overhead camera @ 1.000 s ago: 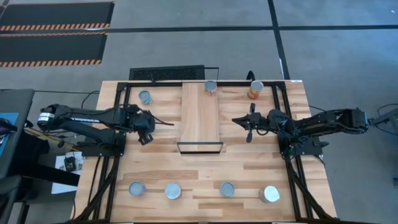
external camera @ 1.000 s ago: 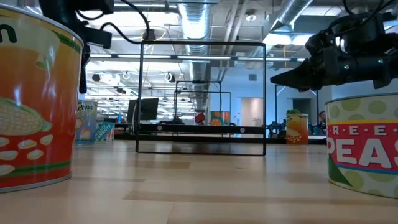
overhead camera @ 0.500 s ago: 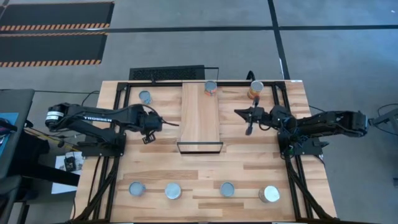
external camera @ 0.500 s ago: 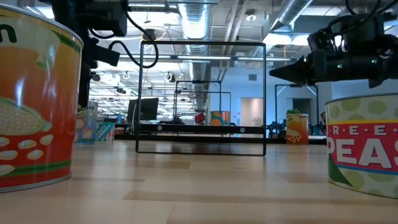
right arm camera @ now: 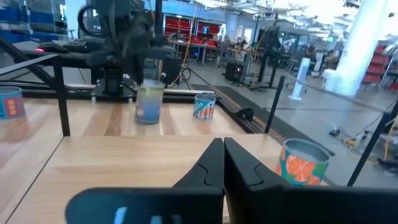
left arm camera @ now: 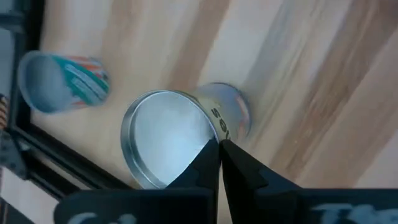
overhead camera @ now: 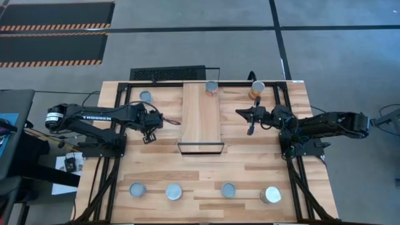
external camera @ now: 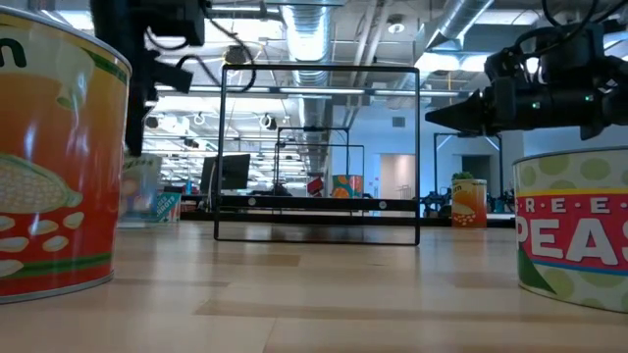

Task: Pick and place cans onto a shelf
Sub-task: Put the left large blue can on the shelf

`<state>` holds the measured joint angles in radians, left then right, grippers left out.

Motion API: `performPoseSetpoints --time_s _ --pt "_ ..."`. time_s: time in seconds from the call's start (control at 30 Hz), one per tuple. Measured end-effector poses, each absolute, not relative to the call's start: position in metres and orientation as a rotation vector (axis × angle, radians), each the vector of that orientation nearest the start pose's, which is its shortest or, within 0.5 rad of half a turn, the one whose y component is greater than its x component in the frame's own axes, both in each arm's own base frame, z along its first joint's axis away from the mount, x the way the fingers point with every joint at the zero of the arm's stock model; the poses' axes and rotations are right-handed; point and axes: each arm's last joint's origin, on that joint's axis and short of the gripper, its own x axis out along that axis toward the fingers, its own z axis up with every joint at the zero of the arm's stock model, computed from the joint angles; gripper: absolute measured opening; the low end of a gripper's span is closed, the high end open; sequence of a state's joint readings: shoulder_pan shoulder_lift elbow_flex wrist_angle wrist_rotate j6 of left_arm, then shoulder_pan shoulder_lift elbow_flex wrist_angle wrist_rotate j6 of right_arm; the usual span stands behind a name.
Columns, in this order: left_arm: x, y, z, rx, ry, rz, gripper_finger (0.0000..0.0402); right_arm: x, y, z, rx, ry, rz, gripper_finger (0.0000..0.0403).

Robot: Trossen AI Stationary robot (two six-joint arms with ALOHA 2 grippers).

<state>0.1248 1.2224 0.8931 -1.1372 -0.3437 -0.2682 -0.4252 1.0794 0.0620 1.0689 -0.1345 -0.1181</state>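
In the low view, the nearest can at the right edge (external camera: 574, 230) reads "PEAS" in white on a red band, with "REE" above it cut off by the frame. The big orange can at the left edge (external camera: 54, 162) shows corn kernels and only a final "n" of its name. "TROSSEN" is printed along the left arm (overhead camera: 94, 117) in the high view. The shelf (overhead camera: 201, 115) lies at the table's centre, its long axis running from the top edge of the table (overhead camera: 250, 165) down to the middle. One can (overhead camera: 212, 87) stands at its upper end, another (overhead camera: 256, 89) to the upper right and a third (overhead camera: 145, 96) to the upper left. Four more stand in a row along the bottom, from left to right (overhead camera: 137, 189), (overhead camera: 174, 191), (overhead camera: 229, 190) and (overhead camera: 270, 195). The left gripper (overhead camera: 150, 127) sits left of the shelf with its fingers pressed together, hiding from above an upright silver-topped can (left arm camera: 168, 140) whose lettering is too curved away to read in full. The right gripper (overhead camera: 251, 122) is right of the shelf, fingers likewise closed and holding nothing, pointing toward the shelf.
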Motion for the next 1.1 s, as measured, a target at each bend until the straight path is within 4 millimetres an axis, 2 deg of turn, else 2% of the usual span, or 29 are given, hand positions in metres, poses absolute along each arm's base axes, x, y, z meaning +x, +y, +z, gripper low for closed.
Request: performPoseSetpoints --time_s 0.3,0.43,0.53,0.73,0.87,1.1 --pt "0.208 0.053 0.3 -0.05 1.198 0.592 0.0 0.161 -0.06 0.16 -0.095 0.007 -0.246 0.0012" --pt "0.232 0.058 0.319 -0.045 1.13 0.541 0.0 0.163 -0.056 0.161 -0.099 -0.002 -0.218 0.0012" --pt "0.259 0.062 0.328 -0.01 1.116 0.492 0.0 0.163 -0.055 0.161 -0.106 -0.006 -0.213 0.0012" --pt "0.322 0.082 0.33 0.091 1.148 0.425 0.0 0.163 -0.055 0.161 -0.108 -0.007 -0.217 0.0012" --pt "0.36 0.097 0.323 0.145 1.168 0.398 0.0 0.163 -0.055 0.161 -0.109 -0.004 -0.217 0.0012" --pt "0.405 0.112 0.31 0.187 1.166 0.378 0.0 0.163 -0.055 0.16 -0.106 0.006 -0.216 0.0012"
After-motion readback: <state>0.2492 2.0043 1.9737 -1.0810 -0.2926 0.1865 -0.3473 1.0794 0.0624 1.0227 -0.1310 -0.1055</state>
